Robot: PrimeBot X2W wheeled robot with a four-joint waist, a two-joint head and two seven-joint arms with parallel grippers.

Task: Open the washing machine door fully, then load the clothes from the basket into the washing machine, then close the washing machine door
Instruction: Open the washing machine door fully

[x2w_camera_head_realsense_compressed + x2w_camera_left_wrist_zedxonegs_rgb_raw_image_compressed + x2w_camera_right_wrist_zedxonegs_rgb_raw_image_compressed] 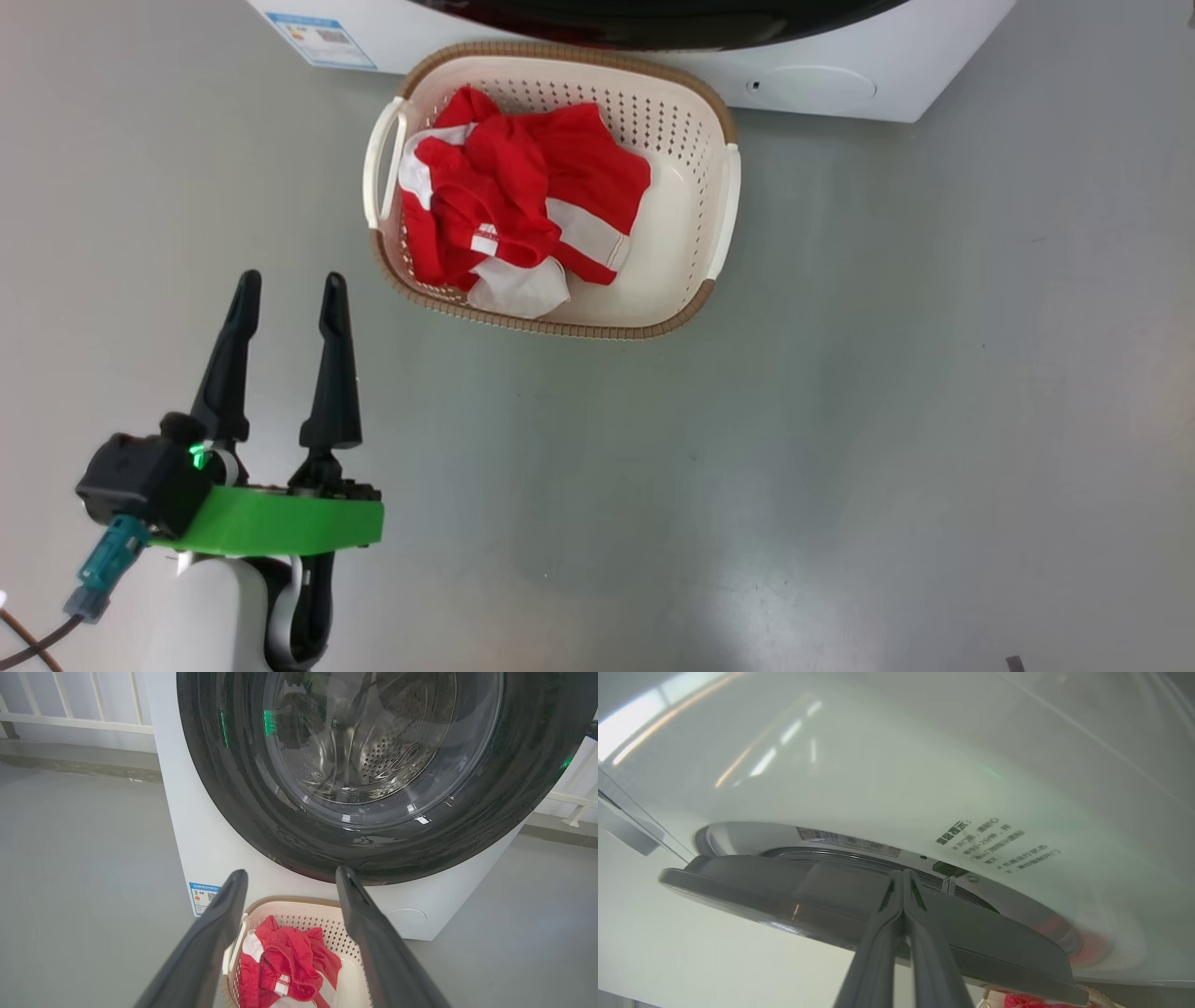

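Washing machine door (364,756) looks only cracked off the washing machine (201,849) front, not swung open; clothes (523,187) all in the basket (724,215) at its foot; loading and closing remain. Right gripper (903,873) fingers pressed together, tips at the door's edge; left gripper (291,280) spread, empty, well short of the machine.

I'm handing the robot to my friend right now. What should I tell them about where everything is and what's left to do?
The left gripper is open and empty, over the floor to the left of the basket.
The right gripper is shut, holding nothing, with its tips at the rim of the washing machine door.
The clothes lie in the basket, on the floor in front of the washing machine.
Done: the door looks cracked open at most.
Left: open the door fully, load the clothes, close the door.
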